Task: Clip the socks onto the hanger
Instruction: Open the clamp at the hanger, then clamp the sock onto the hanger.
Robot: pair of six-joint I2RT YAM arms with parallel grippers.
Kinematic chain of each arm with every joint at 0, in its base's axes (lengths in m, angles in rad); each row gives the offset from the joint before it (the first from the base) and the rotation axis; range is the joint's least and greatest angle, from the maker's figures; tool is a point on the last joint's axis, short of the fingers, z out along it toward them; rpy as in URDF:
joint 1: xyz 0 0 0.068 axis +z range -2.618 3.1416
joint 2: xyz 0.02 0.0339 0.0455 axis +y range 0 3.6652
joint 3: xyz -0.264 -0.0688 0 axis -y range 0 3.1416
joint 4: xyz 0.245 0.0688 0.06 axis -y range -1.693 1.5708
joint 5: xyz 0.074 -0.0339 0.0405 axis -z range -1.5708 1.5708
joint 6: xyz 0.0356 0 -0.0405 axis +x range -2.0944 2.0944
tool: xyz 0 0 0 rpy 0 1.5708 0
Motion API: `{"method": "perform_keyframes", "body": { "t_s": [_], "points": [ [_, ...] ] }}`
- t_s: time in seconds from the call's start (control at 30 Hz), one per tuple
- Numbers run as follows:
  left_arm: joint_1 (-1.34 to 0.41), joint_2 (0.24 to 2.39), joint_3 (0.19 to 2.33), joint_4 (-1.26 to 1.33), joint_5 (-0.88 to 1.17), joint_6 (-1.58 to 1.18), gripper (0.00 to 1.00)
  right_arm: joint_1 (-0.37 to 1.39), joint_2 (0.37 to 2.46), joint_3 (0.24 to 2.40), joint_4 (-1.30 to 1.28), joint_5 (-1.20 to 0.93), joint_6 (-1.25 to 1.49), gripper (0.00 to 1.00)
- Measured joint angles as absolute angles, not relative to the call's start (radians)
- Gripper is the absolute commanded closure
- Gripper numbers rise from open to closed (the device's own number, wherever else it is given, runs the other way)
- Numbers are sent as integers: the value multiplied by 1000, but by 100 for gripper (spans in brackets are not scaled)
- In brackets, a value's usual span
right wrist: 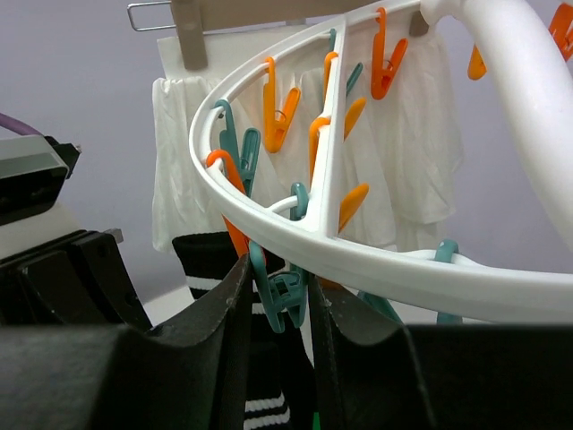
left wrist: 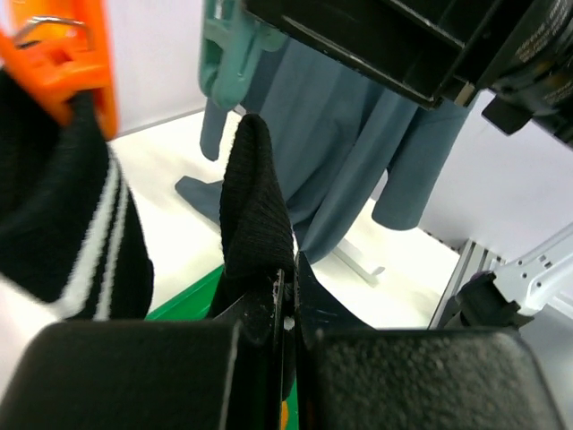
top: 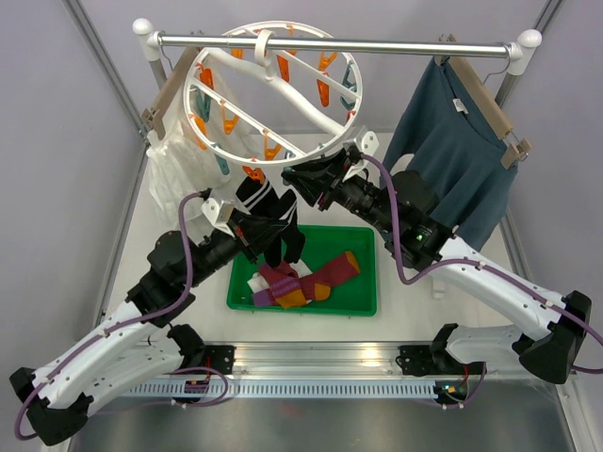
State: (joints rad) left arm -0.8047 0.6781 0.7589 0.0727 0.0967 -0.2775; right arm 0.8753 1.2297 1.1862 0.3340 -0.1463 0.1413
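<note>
The white ring hanger (top: 219, 139) hangs from the rail, with orange and teal clips. My left gripper (top: 262, 235) is shut on a black sock (left wrist: 255, 197) with white stripes and holds its top edge up just under a teal clip (left wrist: 228, 54). A black sock with white stripes (left wrist: 81, 224) hangs from an orange clip (left wrist: 67, 58) beside it. My right gripper (top: 301, 179) sits at the ring's lower rim (right wrist: 358, 264). Its fingers (right wrist: 228, 313) close on the handles of a teal clip (right wrist: 285, 296). More socks, maroon-and-orange (top: 325, 278) and white (top: 256, 282), lie in the green tray (top: 363, 306).
A teal-blue shirt (top: 462, 160) hangs on a wooden hanger at the right of the rail. A white sheer garment (top: 174, 179) hangs at the left. The metal rail (top: 396, 43) runs across the back. The two arms cross close together above the tray.
</note>
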Motion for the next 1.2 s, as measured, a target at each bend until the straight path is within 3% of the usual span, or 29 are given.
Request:
{"method": "perform_keyframes", "body": {
  "t_s": [1.2],
  "points": [
    [-785,794,805,138,132,91,98,882,1253,1307,102,-198,134,100]
  ]
}}
